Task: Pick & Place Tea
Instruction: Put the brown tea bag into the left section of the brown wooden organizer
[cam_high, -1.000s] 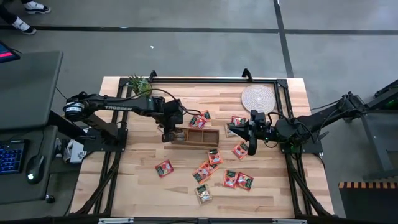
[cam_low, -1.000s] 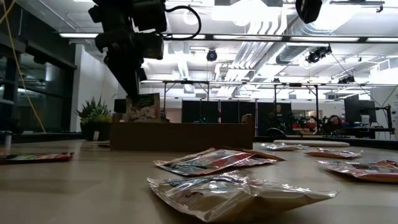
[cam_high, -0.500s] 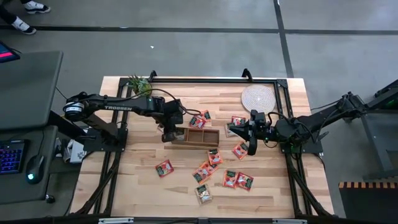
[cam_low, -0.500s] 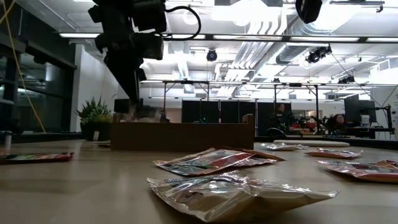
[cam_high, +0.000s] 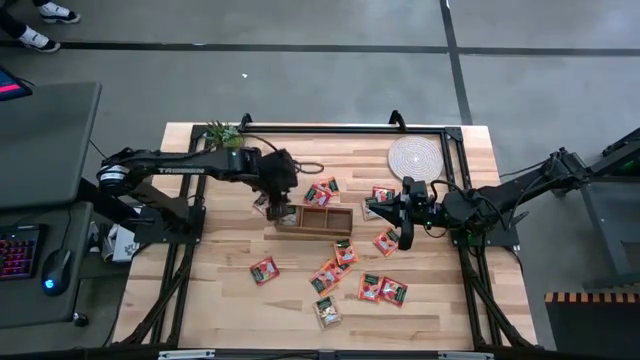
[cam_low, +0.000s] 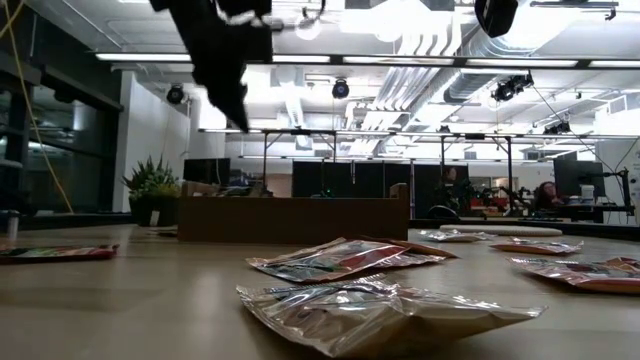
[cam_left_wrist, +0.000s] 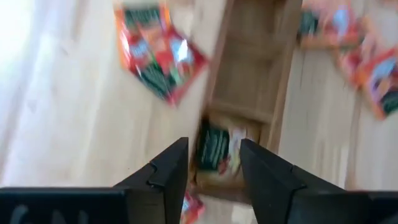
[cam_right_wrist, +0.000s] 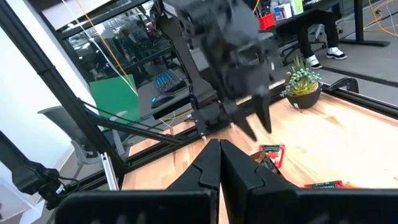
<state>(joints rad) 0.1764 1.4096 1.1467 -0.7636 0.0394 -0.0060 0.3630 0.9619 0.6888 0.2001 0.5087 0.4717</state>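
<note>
The long wooden box (cam_high: 318, 220) lies mid-table. My left gripper (cam_left_wrist: 214, 143) hangs open above the box's left end (cam_high: 284, 208), touching nothing. Below its fingers one tea sachet (cam_left_wrist: 216, 149) lies inside the box's end compartment (cam_left_wrist: 235, 127). Several more orange-red tea sachets lie flat on the table, one left of the box (cam_left_wrist: 158, 53), others in front of it (cam_high: 330, 275) and at its right (cam_high: 386, 241). My right gripper (cam_high: 405, 237) waits shut and level over the table's right half, holding nothing (cam_right_wrist: 219, 155).
A round pale woven mat (cam_high: 414, 157) lies at the far right. A small potted plant (cam_high: 224, 134) stands at the far left corner. A dark frame (cam_high: 330, 128) runs along the table's edges. In the low view, sachets (cam_low: 345, 257) lie close before the box (cam_low: 290, 218).
My left gripper has opened and let go of the sachet it held upright over the box's left end. The sachet has dropped into the end compartment, out of the low view behind the box wall. The gripper has then risen and tipped a little.
</note>
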